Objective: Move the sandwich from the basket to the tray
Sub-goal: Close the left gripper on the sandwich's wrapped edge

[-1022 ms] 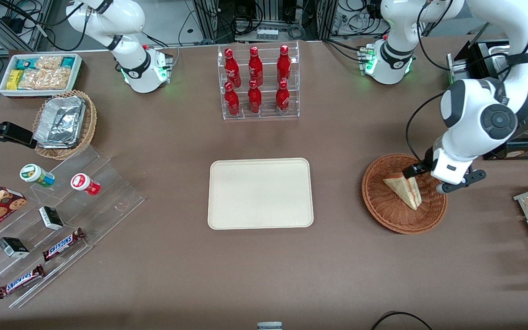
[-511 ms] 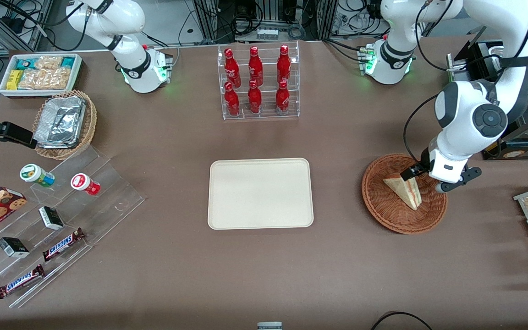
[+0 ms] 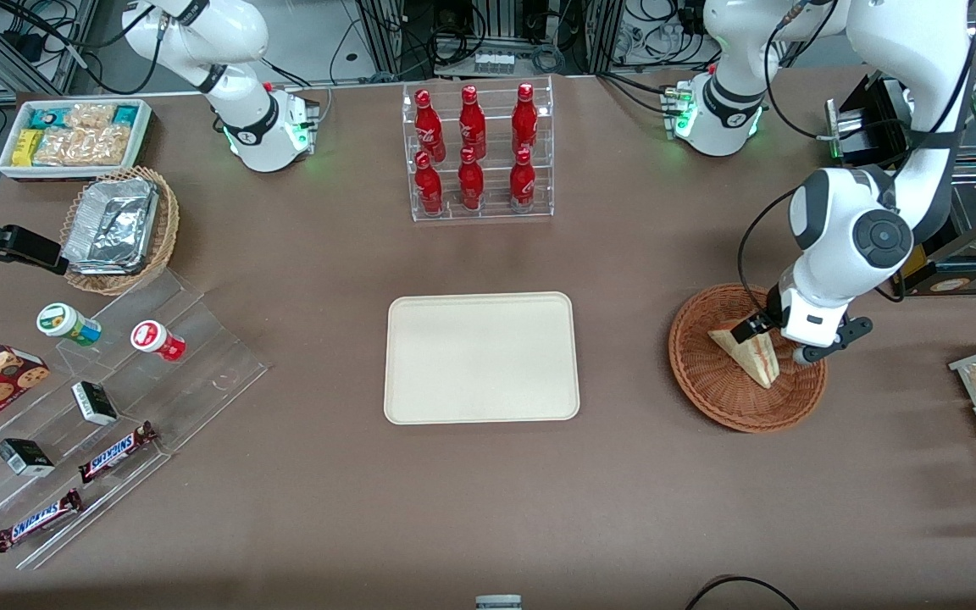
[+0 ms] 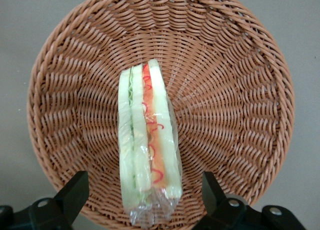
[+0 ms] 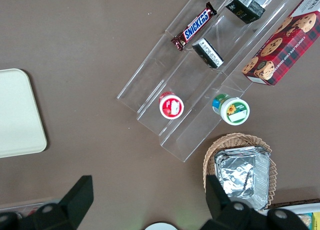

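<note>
Brown table (image 3: pixel 623 474), gripper (image 4: pixel 145 200) lower than before, fingers spread astride sandwich (image 4: pixel 147 145) in basket (image 4: pixel 240 89)

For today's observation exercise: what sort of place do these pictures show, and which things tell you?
Probably a robotics lab staged as a snack shop: red bottles in a clear acrylic rack, chocolate bars on clear display steps, and the left arm's open gripper over a wrapped sandwich.

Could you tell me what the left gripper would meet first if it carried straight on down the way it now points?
Most likely the sandwich in the basket: the left gripper hangs over it, jaws open to either side of the wedge. Its height above is hard to judge.
</note>
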